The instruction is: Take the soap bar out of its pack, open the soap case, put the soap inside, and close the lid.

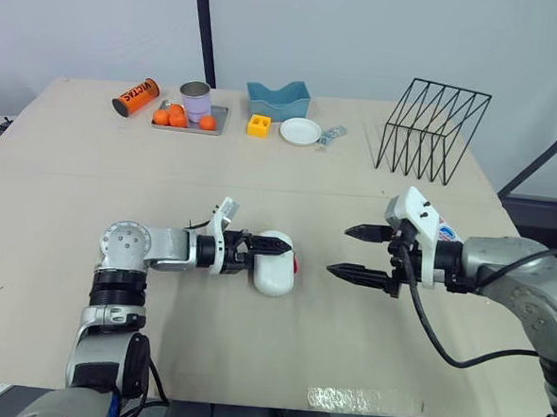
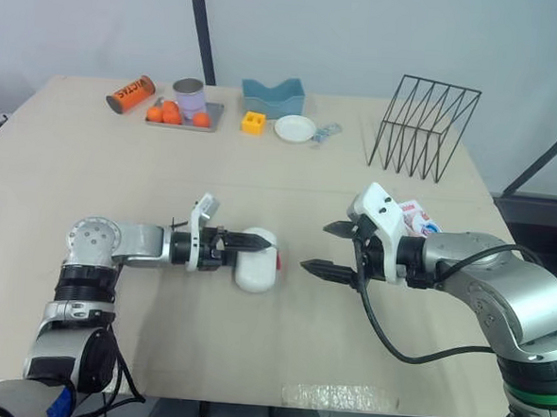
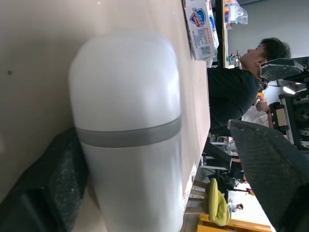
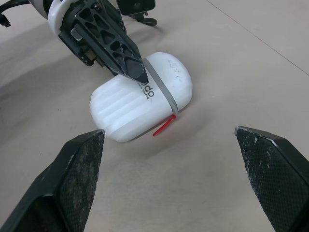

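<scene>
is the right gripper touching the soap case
Apart. In the left eye view, bare table shows plainly between the soap case and both fingers of the open right gripper.

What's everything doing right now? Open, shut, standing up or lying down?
soap case: lid shut, lying on the table.
left claw: open around the soap case.
right claw: open, empty.
soap pack: lying flat.
orange can: on its side.
cup: upright on the tray.
</scene>
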Available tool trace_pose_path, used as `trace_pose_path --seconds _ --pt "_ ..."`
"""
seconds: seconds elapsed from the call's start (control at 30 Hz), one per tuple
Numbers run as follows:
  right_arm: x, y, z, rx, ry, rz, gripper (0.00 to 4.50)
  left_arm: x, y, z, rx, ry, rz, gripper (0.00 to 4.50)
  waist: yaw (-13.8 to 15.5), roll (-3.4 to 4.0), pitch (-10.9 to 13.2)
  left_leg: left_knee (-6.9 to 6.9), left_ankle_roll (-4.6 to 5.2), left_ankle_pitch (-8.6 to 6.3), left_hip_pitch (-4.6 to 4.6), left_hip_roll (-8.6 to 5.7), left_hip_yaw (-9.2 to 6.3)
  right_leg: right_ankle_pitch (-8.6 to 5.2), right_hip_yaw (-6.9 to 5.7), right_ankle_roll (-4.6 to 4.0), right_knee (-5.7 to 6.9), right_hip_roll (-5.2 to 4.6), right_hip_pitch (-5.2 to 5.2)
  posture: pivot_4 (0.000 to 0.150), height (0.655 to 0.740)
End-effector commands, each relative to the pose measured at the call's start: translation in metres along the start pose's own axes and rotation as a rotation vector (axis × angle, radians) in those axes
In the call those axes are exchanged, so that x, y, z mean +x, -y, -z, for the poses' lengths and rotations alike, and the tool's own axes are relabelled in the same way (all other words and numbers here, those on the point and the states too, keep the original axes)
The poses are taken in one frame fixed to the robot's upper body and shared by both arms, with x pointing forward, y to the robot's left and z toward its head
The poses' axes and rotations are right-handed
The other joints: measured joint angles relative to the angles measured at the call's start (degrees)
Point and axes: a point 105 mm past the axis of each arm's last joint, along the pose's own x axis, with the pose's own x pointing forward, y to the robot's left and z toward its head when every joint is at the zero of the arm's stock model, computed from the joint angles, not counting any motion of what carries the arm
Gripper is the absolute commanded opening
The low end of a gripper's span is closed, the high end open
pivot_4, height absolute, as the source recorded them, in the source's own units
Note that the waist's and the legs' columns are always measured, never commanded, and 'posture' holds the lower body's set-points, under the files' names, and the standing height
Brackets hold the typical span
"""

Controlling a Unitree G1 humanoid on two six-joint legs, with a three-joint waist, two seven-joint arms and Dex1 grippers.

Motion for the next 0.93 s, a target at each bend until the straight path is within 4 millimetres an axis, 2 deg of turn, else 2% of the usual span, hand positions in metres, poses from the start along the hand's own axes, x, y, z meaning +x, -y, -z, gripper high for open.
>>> trace_pose_path --seconds 0.03,0.17,0.3,0.33,0.4,0.5,0.73,0.93 --pt "-0.001 -0.001 -0.009 -0.035 0.026 0.006 4.50 -0.021 0.002 -0.012 0.035 0.023 -0.042 4.47 -0.02 0.00 0.00 0.00 0.00 0.00 0.00 0.00 0.00 0.00 0.00 0.00 0.00 0.00 0.00 0.150 0.7400" --pt "0.000 -0.002 -0.012 -0.043 0.034 -0.003 4.50 -0.047 0.001 -0.012 0.101 0.014 -0.088 4.47 -0.15 -0.01 0.01 -0.01 -0.01 0.01 0.02 0.02 0.01 0.00 0.02 0.00 0.02 0.01 -0.02 0.150 0.7400" --pt "0.001 0.001 -0.014 -0.046 0.046 0.001 4.50 -0.088 0.021 -0.010 0.289 0.005 -0.100 4.47 -0.09 -0.08 0.06 -0.09 -0.22 0.08 -0.02 0.02 -0.02 0.05 0.00 -0.10 0.04 -0.03 -0.07 0.150 0.7400" --pt "0.002 0.003 -0.013 -0.042 0.053 0.008 4.50 -0.098 0.025 -0.011 0.397 0.042 -0.124 4.47 -0.09 -0.10 0.07 -0.12 -0.27 0.09 -0.03 0.01 -0.03 0.08 -0.01 -0.15 0.02 -0.05 -0.08 0.150 0.7400" --pt "0.003 0.006 -0.009 -0.029 0.063 0.024 4.50 -0.112 0.032 -0.015 0.721 0.150 -0.155 4.47 -0.14 -0.10 0.07 -0.15 -0.30 0.10 -0.02 0.01 -0.03 0.09 -0.01 -0.17 -0.03 -0.08 -0.08 0.150 0.7400" --pt "0.005 0.005 0.005 -0.025 0.043 0.034 4.50 -0.121 0.027 0.004 1.032 0.114 -0.145 4.47 -0.03 -0.07 0.05 -0.72 -0.76 0.36 0.21 -0.05 0.21 0.17 0.09 -0.30 -0.25 -0.26 -0.09 0.150 0.7400" --pt "0.005 -0.004 0.033 -0.015 0.006 0.029 4.50 -0.143 -0.012 0.048 1.127 0.019 -0.174 4.47 0.62 -0.04 0.07 -0.91 -0.41 0.24 0.05 -0.01 0.19 0.19 0.03 -0.34 -0.58 -0.29 -0.17 0.150 0.7400" --pt "-0.003 0.005 0.045 0.026 0.013 0.082 4.50 -0.152 -0.019 0.055 1.184 0.033 -0.224 4.47 0.61 -0.05 0.08 -0.87 -0.35 0.21 0.06 0.01 0.20 0.15 0.03 -0.27 -0.58 -0.28 -0.16 0.150 0.7400"
